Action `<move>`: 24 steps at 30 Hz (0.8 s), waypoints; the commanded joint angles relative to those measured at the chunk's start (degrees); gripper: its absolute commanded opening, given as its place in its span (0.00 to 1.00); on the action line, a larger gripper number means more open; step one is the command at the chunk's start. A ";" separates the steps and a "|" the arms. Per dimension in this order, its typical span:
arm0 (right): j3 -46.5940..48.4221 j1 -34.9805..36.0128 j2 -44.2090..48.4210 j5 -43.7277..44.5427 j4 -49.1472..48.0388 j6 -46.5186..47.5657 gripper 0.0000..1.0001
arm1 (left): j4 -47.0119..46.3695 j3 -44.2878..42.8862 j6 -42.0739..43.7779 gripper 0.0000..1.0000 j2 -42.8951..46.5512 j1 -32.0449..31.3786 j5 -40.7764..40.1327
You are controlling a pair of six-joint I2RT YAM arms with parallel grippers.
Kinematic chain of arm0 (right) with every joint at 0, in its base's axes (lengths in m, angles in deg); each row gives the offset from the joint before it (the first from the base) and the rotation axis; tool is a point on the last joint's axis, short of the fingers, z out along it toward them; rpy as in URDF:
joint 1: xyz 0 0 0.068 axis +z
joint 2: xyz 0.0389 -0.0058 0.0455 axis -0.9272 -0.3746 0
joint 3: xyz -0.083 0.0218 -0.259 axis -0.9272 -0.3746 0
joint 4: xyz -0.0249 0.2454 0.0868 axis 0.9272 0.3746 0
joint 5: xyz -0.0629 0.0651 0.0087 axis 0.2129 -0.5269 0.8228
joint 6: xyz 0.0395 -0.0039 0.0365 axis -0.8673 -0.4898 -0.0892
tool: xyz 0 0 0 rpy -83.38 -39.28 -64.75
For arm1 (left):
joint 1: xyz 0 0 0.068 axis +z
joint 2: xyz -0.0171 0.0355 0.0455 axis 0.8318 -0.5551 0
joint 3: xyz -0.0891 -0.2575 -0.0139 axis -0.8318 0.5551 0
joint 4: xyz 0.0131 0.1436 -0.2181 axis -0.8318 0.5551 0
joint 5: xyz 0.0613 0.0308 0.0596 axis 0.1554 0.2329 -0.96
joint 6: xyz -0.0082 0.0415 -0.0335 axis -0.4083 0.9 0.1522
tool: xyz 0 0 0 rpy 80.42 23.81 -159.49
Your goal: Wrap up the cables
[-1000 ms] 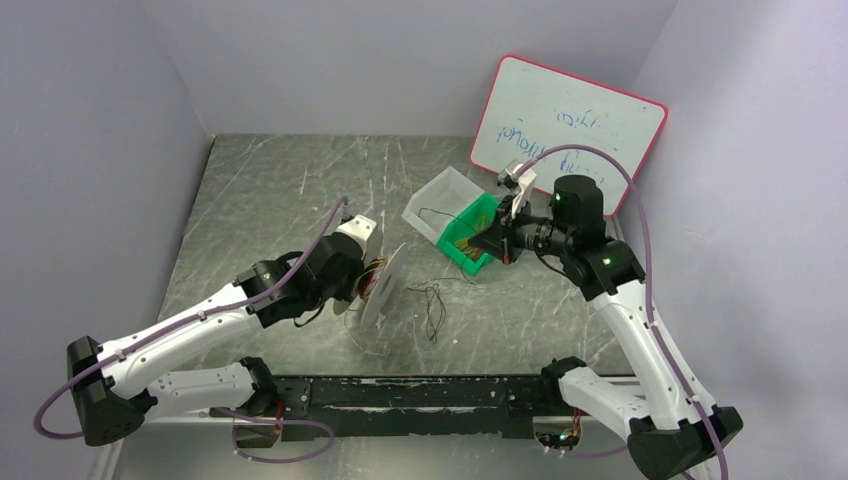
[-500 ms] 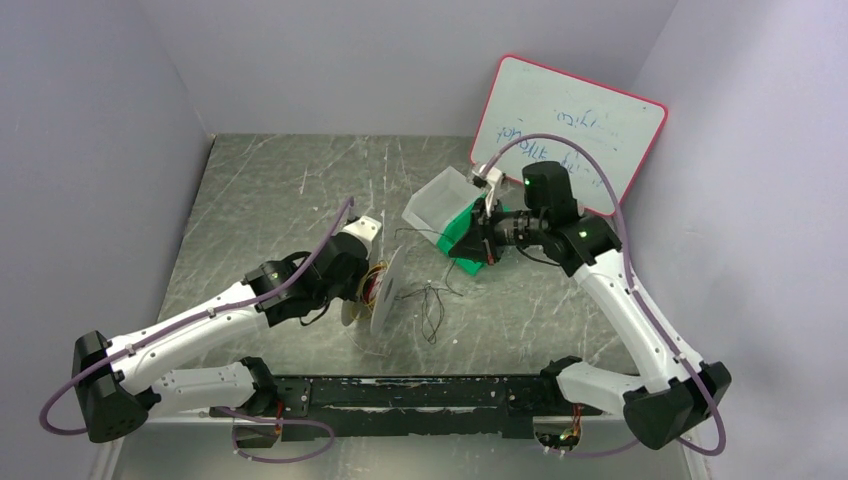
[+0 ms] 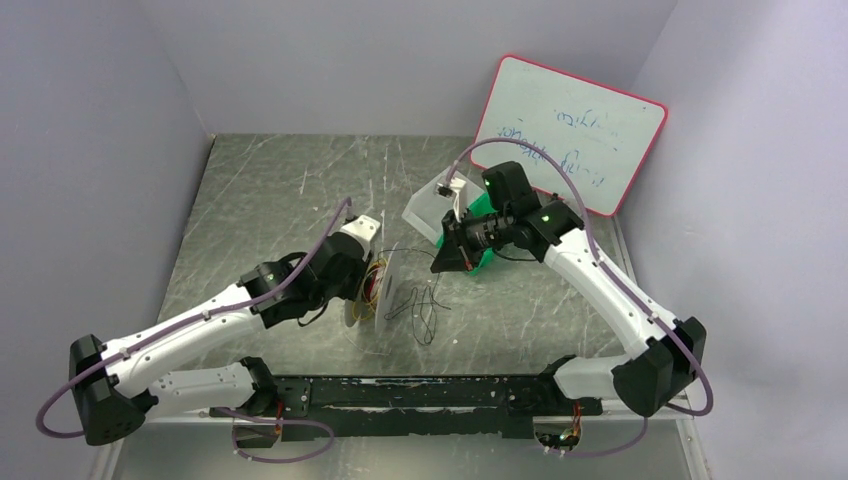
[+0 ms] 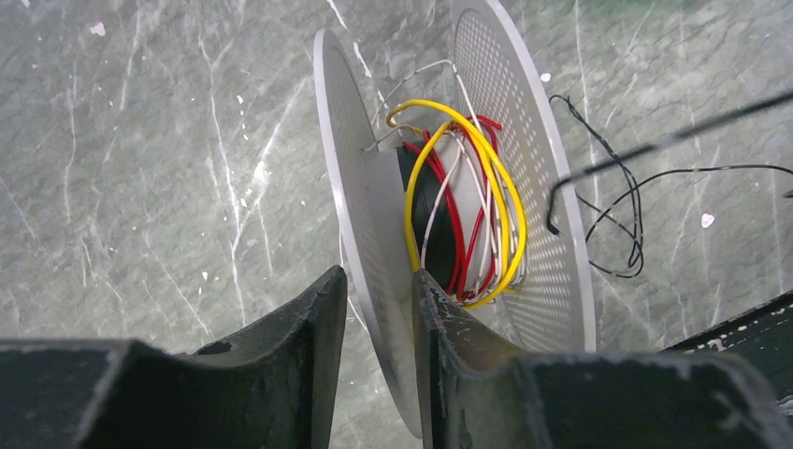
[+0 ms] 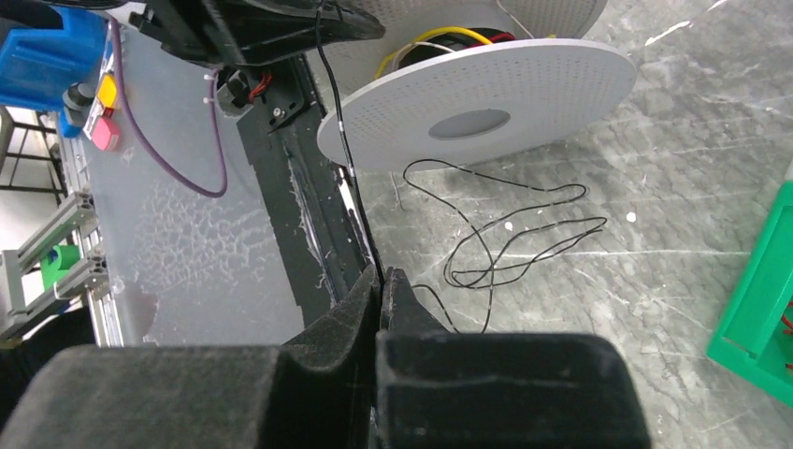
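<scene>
Right gripper point(image 5: 382, 281) pinched shut on thin black cable point(image 5: 341, 140), stretched straight toward white perforated plastic spool point(image 5: 524, 84) on its left; left gripper point(image 4: 379, 276) nearer, fingers point(image 4: 299, 355) slightly parted astride the spool's flange.

**Left jaws a little apart, right jaws pinched shut**

The left arm point(image 3: 190, 325) stretches low from its base toward the middle, with the forearm nearly level. The left gripper point(image 3: 360, 290) points to the right, and its fingers point(image 4: 309, 323) stand slightly parted. The right arm point(image 3: 610, 290) rises from its base, bends at the elbow and reaches leftward. The right gripper point(image 3: 441, 262) tilts downward, its fingertips pressed together on a black cable point(image 5: 342, 140).
</scene>
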 commanded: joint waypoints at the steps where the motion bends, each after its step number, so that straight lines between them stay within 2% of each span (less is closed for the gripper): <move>1: 2.03 0.29 -1.69 0.66 1.27 -1.26 0.00 | -0.71 -0.64 0.36 0.38 2.94 0.15 -0.14; 10: 7.19 0.77 -6.51 2.30 5.04 -1.17 0.00 | -0.91 -0.63 1.03 0.44 7.93 0.13 3.06; 18: 14.87 2.31 -11.46 5.63 13.27 1.65 0.00 | -0.21 -2.25 1.42 0.56 11.32 0.16 5.71; 24: 19.73 5.19 -15.51 9.14 17.67 -1.74 0.00 | 1.86 -5.68 1.81 0.60 13.44 0.16 7.57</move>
